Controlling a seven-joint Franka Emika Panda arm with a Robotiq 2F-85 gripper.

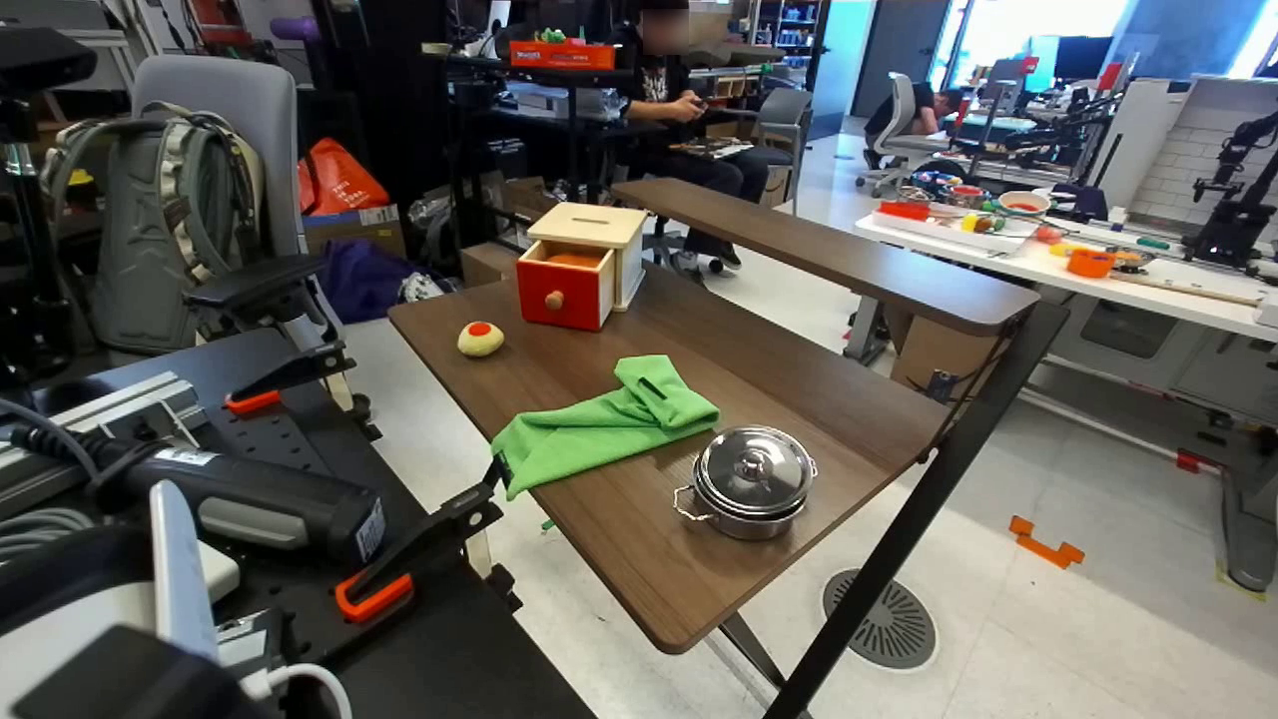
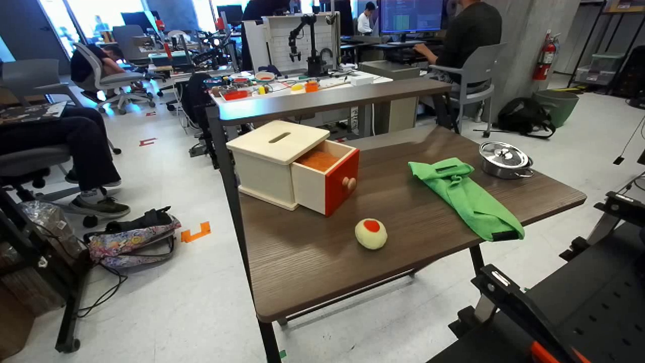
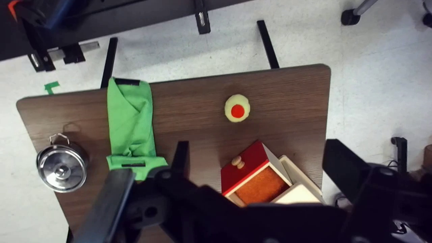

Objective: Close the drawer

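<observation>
The drawer is pulled partway out of its small wooden box unit, with its red front and round wooden knob facing outward. It shows in both exterior views and in the wrist view. The inside has an orange-brown bottom. The unit's pale body and slotted top show in both exterior views; the gripper hides much of it in the wrist view. My gripper is wide open and empty, above the table, with the drawer seen between its fingers. It is barely in exterior view 1, at the top edge, and out of exterior view 2.
A yellow ball with a red spot lies in front of the drawer. A green cloth lies mid-table and a lidded steel pot stands beyond it. A raised shelf runs along one side of the brown table.
</observation>
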